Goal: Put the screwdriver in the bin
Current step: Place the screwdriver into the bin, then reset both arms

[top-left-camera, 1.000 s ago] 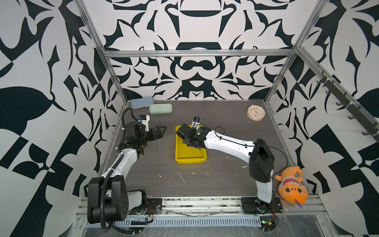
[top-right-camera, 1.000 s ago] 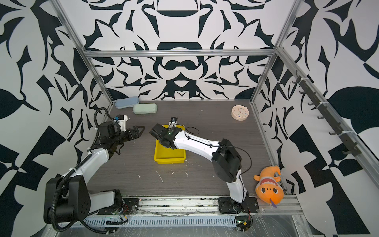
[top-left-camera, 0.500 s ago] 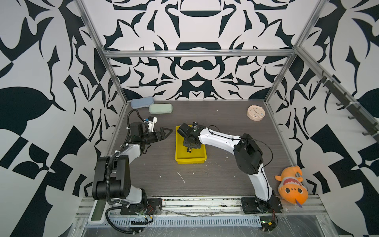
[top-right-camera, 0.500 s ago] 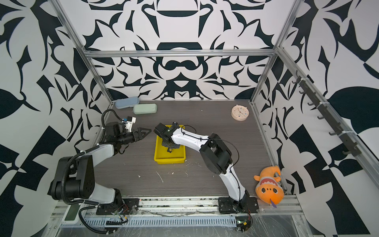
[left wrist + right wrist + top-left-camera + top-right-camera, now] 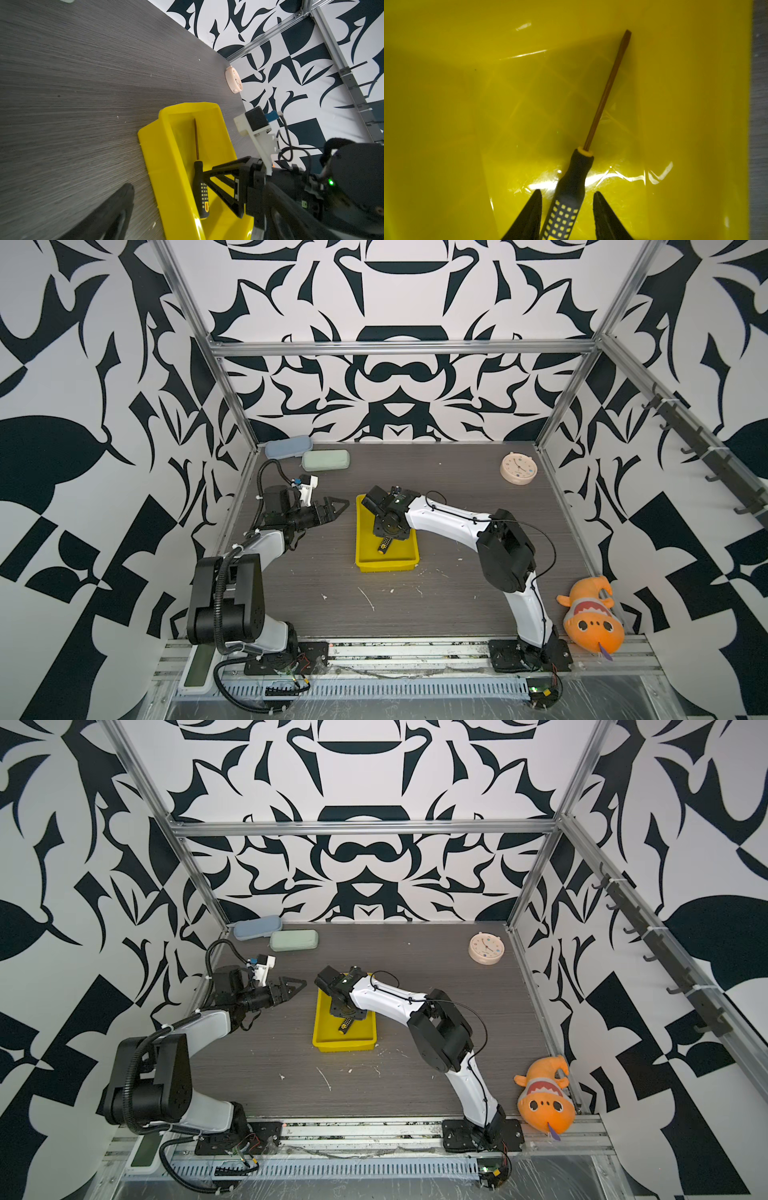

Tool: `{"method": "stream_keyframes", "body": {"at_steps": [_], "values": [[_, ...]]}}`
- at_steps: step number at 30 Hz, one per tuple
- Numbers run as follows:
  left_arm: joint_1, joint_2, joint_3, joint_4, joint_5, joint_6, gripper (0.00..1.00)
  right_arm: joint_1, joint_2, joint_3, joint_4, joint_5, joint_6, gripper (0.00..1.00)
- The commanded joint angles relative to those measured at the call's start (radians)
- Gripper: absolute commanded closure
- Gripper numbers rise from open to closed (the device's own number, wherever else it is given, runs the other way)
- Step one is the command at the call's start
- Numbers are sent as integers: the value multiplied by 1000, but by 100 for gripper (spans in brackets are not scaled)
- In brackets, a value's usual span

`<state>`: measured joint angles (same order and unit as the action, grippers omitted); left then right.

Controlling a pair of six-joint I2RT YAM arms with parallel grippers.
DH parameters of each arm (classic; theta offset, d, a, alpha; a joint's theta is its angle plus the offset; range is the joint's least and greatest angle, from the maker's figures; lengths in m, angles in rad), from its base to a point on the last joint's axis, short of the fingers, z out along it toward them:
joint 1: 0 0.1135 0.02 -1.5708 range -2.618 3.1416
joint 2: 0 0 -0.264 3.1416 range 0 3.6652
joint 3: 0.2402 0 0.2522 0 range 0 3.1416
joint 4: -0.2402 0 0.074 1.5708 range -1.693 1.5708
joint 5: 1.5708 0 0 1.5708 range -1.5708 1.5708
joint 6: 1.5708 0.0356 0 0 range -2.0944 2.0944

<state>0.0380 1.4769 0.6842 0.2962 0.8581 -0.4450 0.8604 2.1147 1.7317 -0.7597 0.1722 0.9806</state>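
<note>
Inside the bin (image 5: 386,567) on the desk (image 5: 457,489), the screwdriver (image 5: 582,160) lies flat, tip to 12 o'clock, butt to 6. Right tool (image 5: 567,191) sits a little open around the handle, holding nothing. Left tool (image 5: 340,506) waits open and empty at 9 o'clock. I think the screwdriver is light, hard and round, so it may roll. Grab the bumpy handle, not the thin, slippery shaft.

Screwdriver (image 5: 198,166) lying flat inside yellow bin (image 5: 176,145).

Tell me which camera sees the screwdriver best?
Right wrist: the screwdriver is big and sharp, tip to handle, butt cut off. Left wrist shows it whole but smaller, in the bin. Both top views show only its handle.
</note>
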Motion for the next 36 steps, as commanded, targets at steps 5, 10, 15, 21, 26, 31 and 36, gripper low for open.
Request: {"method": "stream_keyframes", "body": {"at_steps": [5, 10, 15, 21, 26, 31, 36], "values": [[0, -39, 29, -67, -61, 34, 1, -157, -244, -41, -34, -38, -100, 56], [0, -31, 37, -80, -74, 37, 1, -304, -422, -179, -20, 52, -196, 55], [0, -9, 49, -85, -56, 37, 1, -517, -581, -422, 106, 46, -288, 55], [0, -3, 58, -113, -75, 46, 1, -667, -832, -832, 506, 274, -535, 49], [0, 1, 68, -129, -87, 46, 1, -669, -998, -1239, 1082, 423, -897, 39], [0, -83, 45, -207, -295, 64, 1, -678, -955, -1403, 1378, 414, -1005, 38], [0, -225, 9, -271, -529, 77, 1, -679, -827, -1446, 1516, 377, -946, 37]]}}
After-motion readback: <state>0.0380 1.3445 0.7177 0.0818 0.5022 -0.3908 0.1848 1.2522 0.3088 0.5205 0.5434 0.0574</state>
